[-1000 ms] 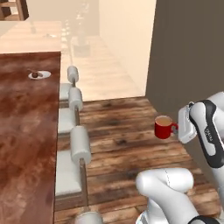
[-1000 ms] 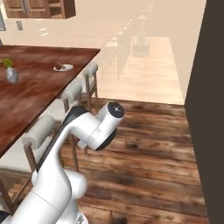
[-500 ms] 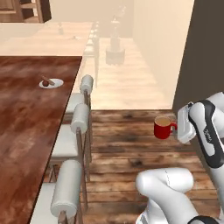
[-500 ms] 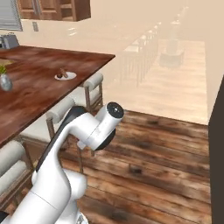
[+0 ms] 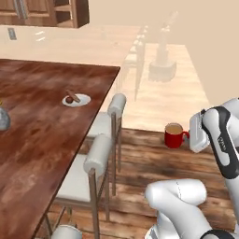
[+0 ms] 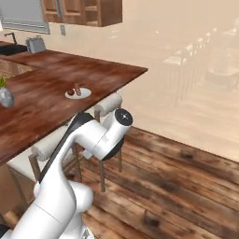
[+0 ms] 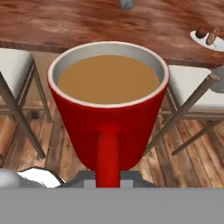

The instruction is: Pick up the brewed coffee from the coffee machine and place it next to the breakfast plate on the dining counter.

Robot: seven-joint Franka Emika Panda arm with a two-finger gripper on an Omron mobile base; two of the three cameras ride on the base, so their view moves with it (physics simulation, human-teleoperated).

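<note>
Fingertips are hidden in the hand view, cut off below the handle of the red mug (image 7: 108, 109), so direct contact cannot be made out; the jaws appear clamped on the handle, since the mug (image 5: 174, 136) is carried upright in mid-air above the wood floor, at 9 o'clock of the gripper (image 5: 192, 136). The forearm is seen raised at the right edge, wrist bent toward the dining counter (image 5: 42, 135). The breakfast plate (image 5: 76, 99) lies on it, well apart from the mug. Stools (image 5: 94, 161) are lined along its edge.
</note>
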